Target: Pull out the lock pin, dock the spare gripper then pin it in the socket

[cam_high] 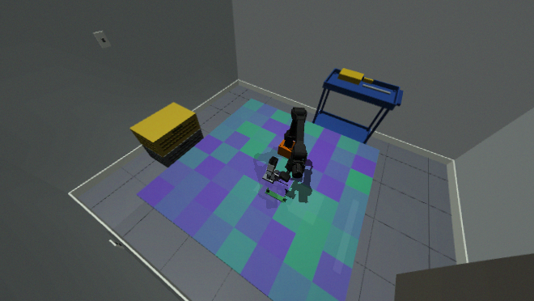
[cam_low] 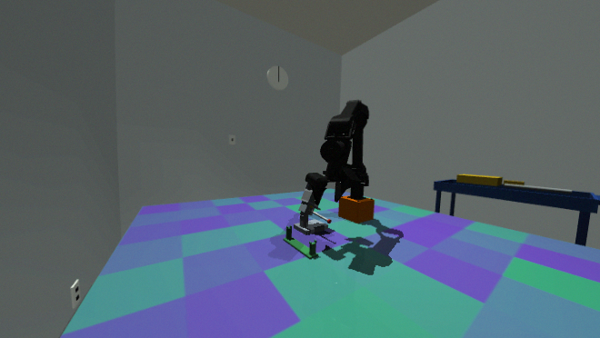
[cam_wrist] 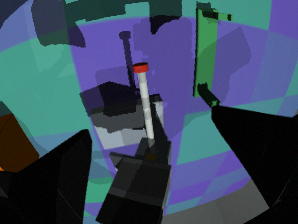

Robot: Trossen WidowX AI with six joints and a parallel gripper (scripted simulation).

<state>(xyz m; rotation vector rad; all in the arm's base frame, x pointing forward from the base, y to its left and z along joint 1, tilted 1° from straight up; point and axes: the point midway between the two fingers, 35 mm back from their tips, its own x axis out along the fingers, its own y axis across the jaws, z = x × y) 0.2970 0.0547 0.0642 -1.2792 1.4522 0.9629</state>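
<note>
Well in from the table's [cam_high: 243, 226] [cam_low: 227, 295] [cam_wrist: 170, 65] edges, the claw [cam_high: 285, 178] [cam_low: 328, 204] [cam_wrist: 153, 123] is wide apart and holds nothing.
Nearest the front edge is a green holder [cam_high: 276, 195] [cam_low: 298, 247] [cam_wrist: 206, 50] with two little posts; just behind it, a white pin [cam_low: 321, 217] [cam_wrist: 145, 100] pokes from the grey stand [cam_high: 268, 176] [cam_low: 304, 226] [cam_wrist: 117, 137], red end out, and a black piece [cam_high: 273, 162] [cam_low: 309, 185] leans up top; farther back, the black arm [cam_high: 298, 133] [cam_low: 357, 145] rises by an orange block [cam_high: 285, 150] [cam_low: 355, 209] [cam_wrist: 17, 145], and past the back edge, near the right corner, is a blue cart [cam_high: 360, 95] [cam_low: 514, 194].
</note>
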